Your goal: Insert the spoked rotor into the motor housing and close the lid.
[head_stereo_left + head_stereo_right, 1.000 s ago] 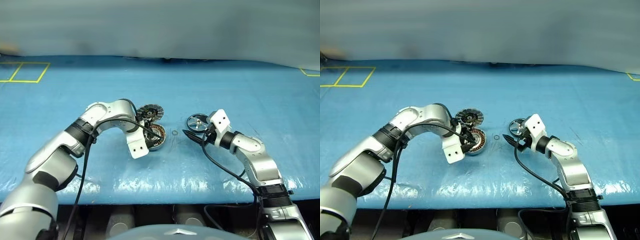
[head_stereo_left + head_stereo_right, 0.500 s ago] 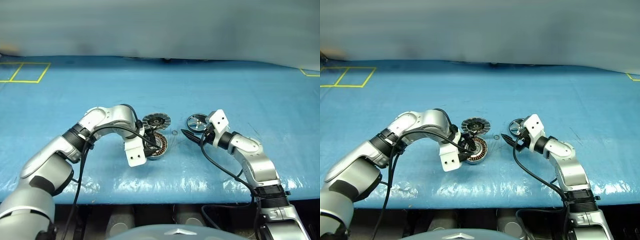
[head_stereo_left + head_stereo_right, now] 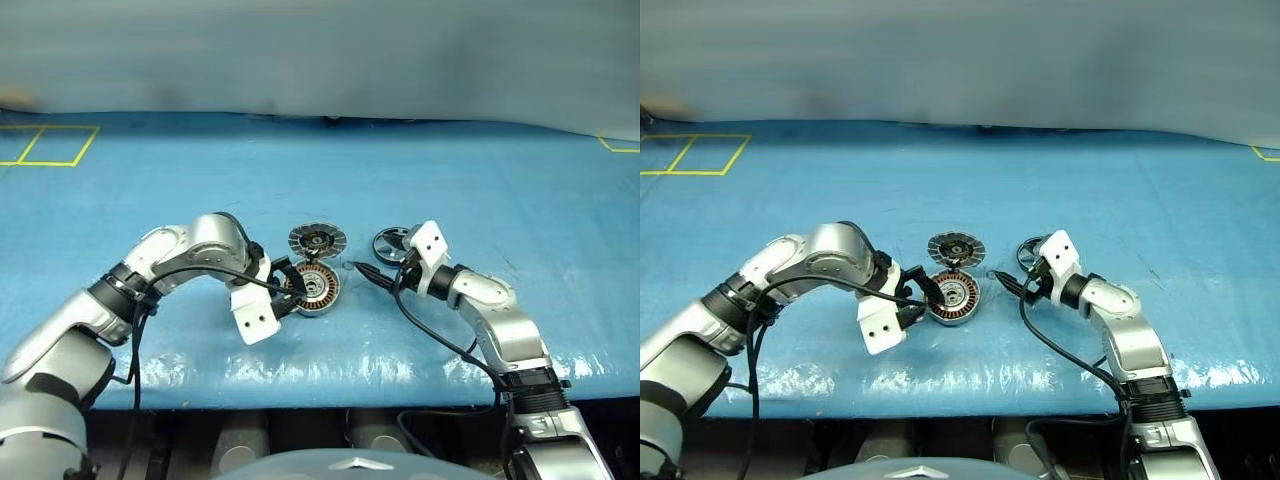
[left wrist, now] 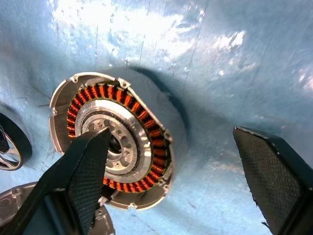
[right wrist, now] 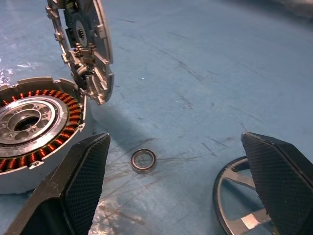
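Note:
The motor housing [image 3: 315, 287] lies flat on the blue table, its copper windings [image 4: 142, 117] facing up. The lid [image 3: 317, 241] stands open at the housing's far rim, segmented side showing [image 5: 83, 49]. My left gripper [image 3: 282, 288] is open at the housing's left side. One finger [image 4: 88, 166] hangs over the housing's centre, the other over bare table, and it holds nothing. The spoked rotor [image 3: 392, 243] lies to the right of the housing. My right gripper [image 3: 362, 270] is open between the rotor [image 5: 239, 215] and the housing [image 5: 29, 127], with nothing in it.
A small loose metal ring [image 5: 144, 160] lies on the table between the housing and the rotor, under my right gripper. Yellow tape squares [image 3: 50, 145] mark the table's far left. The table's front edge [image 3: 330, 375] runs close below both arms.
My left gripper has opened, let go of the housing and drawn back to the left. The housing now rests flat. My right gripper has edged left toward it.

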Available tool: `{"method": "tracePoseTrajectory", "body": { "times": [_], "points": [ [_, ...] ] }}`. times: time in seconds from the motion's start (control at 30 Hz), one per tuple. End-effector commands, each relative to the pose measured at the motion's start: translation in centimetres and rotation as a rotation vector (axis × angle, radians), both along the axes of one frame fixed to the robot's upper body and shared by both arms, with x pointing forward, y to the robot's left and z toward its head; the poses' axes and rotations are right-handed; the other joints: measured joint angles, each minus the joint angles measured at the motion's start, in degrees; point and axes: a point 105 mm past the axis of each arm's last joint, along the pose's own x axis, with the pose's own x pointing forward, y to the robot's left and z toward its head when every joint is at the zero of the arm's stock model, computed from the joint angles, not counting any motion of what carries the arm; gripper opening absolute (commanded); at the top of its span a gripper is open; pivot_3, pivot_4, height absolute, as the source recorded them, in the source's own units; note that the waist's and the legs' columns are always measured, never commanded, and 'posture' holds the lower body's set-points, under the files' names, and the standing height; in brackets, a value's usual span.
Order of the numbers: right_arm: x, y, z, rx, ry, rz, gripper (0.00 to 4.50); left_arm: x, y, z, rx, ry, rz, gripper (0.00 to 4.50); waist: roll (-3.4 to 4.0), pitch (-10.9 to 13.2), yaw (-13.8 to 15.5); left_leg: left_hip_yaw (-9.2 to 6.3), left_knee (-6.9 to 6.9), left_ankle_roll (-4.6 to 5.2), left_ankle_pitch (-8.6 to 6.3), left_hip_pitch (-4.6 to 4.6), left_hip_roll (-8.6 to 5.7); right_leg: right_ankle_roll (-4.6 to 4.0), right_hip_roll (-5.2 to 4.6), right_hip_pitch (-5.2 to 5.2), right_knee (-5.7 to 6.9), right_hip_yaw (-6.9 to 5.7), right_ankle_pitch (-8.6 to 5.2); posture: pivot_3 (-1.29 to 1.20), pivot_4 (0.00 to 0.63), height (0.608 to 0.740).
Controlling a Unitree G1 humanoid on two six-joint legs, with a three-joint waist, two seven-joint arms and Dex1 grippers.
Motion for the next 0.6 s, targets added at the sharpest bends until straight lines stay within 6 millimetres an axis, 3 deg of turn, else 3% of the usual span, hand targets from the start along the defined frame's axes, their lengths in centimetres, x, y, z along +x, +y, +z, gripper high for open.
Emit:
{"method": "tracePoseTrajectory", "body": {
  "times": [0.03, 0.1, 0.23, 0.47, 0.6],
  "points": [
    [-0.3, 1.1, 0.7, 0.025, -0.027, 0.044, 4.50, -0.6, 0.9, 2.4, -0.124, 0.170, 0.277, 4.24, 0.02, 0.02, 0.03, 0.00, 0.00, 0.00, 0.00, -0.01, 0.00, 0.01, 0.01, -0.03, 0.04, 0.00, -0.03, 0.00, 0.150, 0.740],
    [-0.4, 1.4, 0.1, 0.016, -0.013, 0.050, 4.50, -0.8, 1.8, 3.3, -0.226, 0.316, 0.489, 4.24, 0.02, 0.02, 0.02, -0.01, 0.00, 0.00, 0.00, -0.01, 0.03, 0.12, 0.03, -0.05, 0.07, -0.03, -0.13, 0.00, 0.150, 0.740],
    [-0.3, 1.6, -0.7, -0.014, -0.007, 0.047, 4.50, -0.7, 2.3, 4.5, -0.452, 0.450, 0.693, 4.24, 0.02, 0.03, 0.19, -0.06, 0.01, 0.00, 0.00, 0.07, 0.05, -0.03, 0.04, -0.02, 0.15, -0.12, -0.25, 0.00, 0.150, 0.740],
    [0.7, 1.7, -1.1, -0.033, -0.016, 0.031, 4.50, -0.1, 4.0, 1.9, -0.798, 0.525, 0.966, 4.24, 0.02, 0.03, -0.07, -0.01, -0.02, -0.01, 0.00, 0.23, 0.06, 0.03, 0.04, 0.03, 0.16, -0.07, -0.20, 0.00, 0.150, 0.740],
    [1.0, 1.5, 0.2, 0.047, -0.031, 0.019, 4.50, -1.0, 4.1, 0.7, -0.908, 0.610, 1.053, 4.24, -0.01, 0.06, 0.16, -0.01, -0.04, -0.01, 0.00, 0.23, 0.06, 0.04, 0.04, 0.02, 0.17, -0.08, -0.19, 0.00, 0.150, 0.740]
  ]
}}
